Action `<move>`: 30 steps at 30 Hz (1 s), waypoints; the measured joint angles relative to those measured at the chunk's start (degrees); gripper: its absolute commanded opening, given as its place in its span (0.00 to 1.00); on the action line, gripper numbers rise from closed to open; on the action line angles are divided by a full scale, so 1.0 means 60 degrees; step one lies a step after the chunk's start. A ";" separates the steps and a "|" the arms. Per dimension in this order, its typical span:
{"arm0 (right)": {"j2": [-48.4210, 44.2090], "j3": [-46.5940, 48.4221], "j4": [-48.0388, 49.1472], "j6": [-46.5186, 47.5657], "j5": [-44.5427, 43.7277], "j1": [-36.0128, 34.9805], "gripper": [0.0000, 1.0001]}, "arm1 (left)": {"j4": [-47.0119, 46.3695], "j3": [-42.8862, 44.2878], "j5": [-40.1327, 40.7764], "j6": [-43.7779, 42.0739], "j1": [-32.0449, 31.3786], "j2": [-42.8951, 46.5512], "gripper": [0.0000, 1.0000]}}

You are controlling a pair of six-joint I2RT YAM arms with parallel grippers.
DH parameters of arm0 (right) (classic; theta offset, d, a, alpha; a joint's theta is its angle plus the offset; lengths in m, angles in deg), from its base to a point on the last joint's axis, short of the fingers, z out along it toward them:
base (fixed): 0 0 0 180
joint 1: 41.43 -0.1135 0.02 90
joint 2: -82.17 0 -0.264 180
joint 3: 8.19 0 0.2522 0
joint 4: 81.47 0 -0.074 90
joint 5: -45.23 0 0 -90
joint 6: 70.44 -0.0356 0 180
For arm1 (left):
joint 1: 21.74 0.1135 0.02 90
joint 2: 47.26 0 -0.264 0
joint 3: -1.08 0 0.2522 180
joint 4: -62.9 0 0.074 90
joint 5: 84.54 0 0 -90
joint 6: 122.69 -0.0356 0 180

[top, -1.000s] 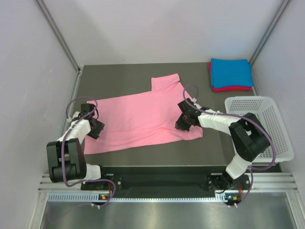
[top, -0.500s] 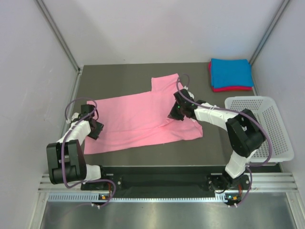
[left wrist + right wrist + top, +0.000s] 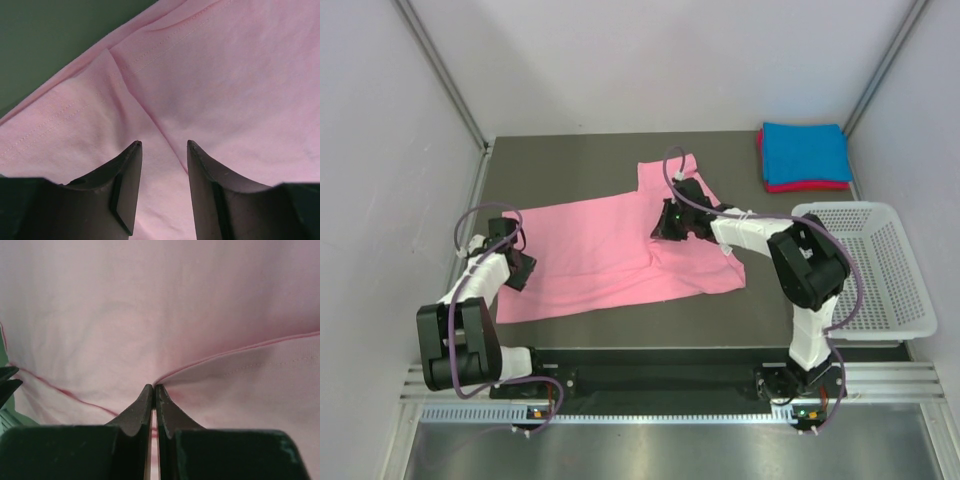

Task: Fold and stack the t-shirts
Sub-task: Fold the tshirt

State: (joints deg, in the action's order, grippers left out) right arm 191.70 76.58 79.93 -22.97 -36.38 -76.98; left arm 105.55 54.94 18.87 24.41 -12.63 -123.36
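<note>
We judge the pink t-shirt (image 3: 590,255), flat on the tabletop (image 3: 570,160), mid-fold: right fingers (image 3: 136,411) pinch its edge; left fingers (image 3: 126,182) hover spread over its other end. Next, the pinched edge needs letting go.

Table top (image 3: 590,165): matte dark grey-green, flat.
Walls (image 3: 650,60): plain pale grey panels at the back and both sides.
Corner posts (image 3: 445,75): two slanted aluminium profiles.
Near edge: black mounting plate (image 3: 660,362), aluminium rail (image 3: 890,378), brushed metal shelf (image 3: 670,452).
Light: even, soft, faint shadows.
</note>
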 measured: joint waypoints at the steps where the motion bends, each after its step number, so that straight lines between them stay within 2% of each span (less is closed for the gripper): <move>1: 0.0062 0.0000 0.0018 0.0047 0.0073 -0.0022 0.02 | 0.0004 0.0000 0.0004 0.0000 0.0000 0.0000 0.46; 4: 0.0168 0.0015 0.0025 0.0189 0.0164 -0.0106 0.09 | 0.0022 0.0004 0.0029 0.0000 0.0000 0.0000 0.46; 7: 0.0255 0.0335 -0.0379 0.0379 0.0062 -0.0175 0.28 | 0.0095 0.0044 0.0153 0.0000 0.0000 0.0004 0.47; 11: 0.0197 0.1089 -0.1577 0.0612 -0.0579 -0.0200 0.41 | 0.0328 0.0127 0.0335 0.0044 0.0000 0.0189 0.47; 14: -0.0284 0.1311 -0.2798 0.0648 -0.1406 -0.0200 0.42 | 0.0576 0.0259 0.0492 0.0168 0.0000 0.0539 0.48; 17: -0.1239 0.0892 -0.3821 0.0503 -0.2109 -0.0189 0.41 | 0.0805 0.0357 0.0659 0.0361 0.0000 0.0889 0.49; 23: -0.3442 -0.1341 -0.4900 0.0193 -0.2783 -0.0095 0.40 | 0.1359 0.0251 0.0783 0.1075 0.0004 0.0962 0.47; 30: -0.3734 -0.2769 -0.5264 0.0182 -0.3242 0.0240 0.37 | 0.1647 -0.0113 0.1075 0.1792 0.0004 -0.0211 0.48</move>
State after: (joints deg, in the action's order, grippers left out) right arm 169.30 59.97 48.35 -21.87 -55.84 -75.54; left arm 115.43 54.26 25.32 35.16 -12.61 -124.62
